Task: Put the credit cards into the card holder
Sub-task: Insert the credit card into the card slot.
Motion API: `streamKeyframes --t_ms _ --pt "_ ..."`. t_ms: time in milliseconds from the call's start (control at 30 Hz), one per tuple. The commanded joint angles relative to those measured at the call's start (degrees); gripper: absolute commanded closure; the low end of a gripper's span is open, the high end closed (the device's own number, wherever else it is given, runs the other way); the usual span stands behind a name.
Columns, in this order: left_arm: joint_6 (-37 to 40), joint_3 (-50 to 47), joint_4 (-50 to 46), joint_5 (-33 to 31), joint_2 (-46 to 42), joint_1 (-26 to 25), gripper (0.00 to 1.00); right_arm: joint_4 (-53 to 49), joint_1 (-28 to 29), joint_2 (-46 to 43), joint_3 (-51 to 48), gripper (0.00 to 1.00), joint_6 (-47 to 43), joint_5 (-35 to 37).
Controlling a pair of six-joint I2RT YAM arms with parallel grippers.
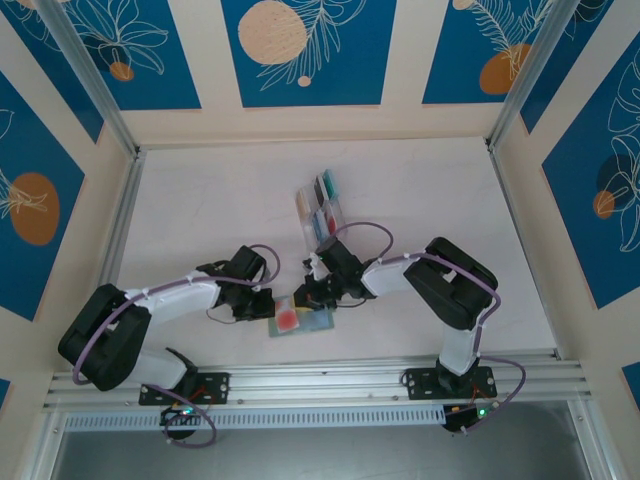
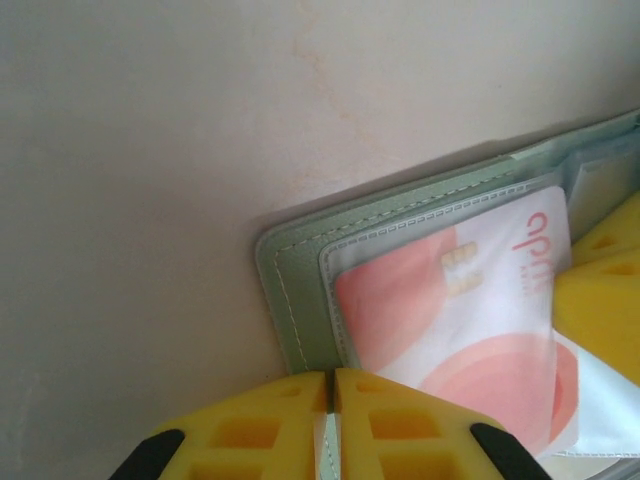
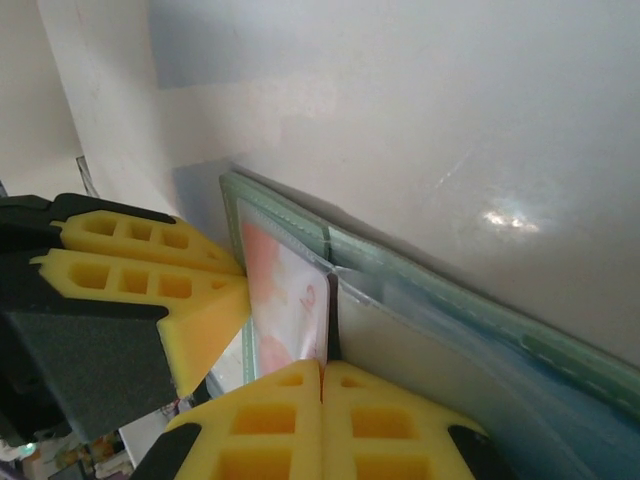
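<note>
My left pincer [image 2: 330, 378] is clamped on the edge of the card holder [image 2: 290, 290] to pin it to the bench [image 2: 150, 150], while my right pincer [image 3: 322, 368], closed on the red-cream card [image 2: 470, 320], feeds it into a clear pocket [image 2: 338, 262].

A clear plastic rack [image 1: 321, 208] sits on the pale table [image 1: 200, 200].

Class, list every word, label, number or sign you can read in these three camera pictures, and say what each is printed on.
"aptt" (best reading, last letters uncertain): large pink letters running sideways on the white-and-pink credit card tucked in the card holder, left wrist view.
Small line beside that word: too blurred to read.
Print on the cards in the clear rack, top view: too small to read.
Card holder itself: no text visible.
</note>
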Motion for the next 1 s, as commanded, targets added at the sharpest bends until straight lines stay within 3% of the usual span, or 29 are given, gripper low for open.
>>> streamKeyframes --t_ms 0,233,600,967 --pt "-1.7 -3.4 0.9 -0.4 2.9 -2.7 0.88 1.7 2.7 -0.5 0.8 1.0 1.5 2.6" --pt "-2.6 -3.2 1.6 -0.8 3.3 -3.7 0.88 -1.1 4.9 -1.3 2.1 0.99 0.1 6.1" --pt "-1.6 -3.8 4.2 -1.0 3.9 -3.7 0.87 -27.5 3.2 -7.6 10.9 0.65 -13.7 8.7" --pt "-1.3 -4.0 5.4 -0.4 4.0 -3.6 0.87 -49.2 1.9 -7.6 22.0 0.7 -25.3 20.1"
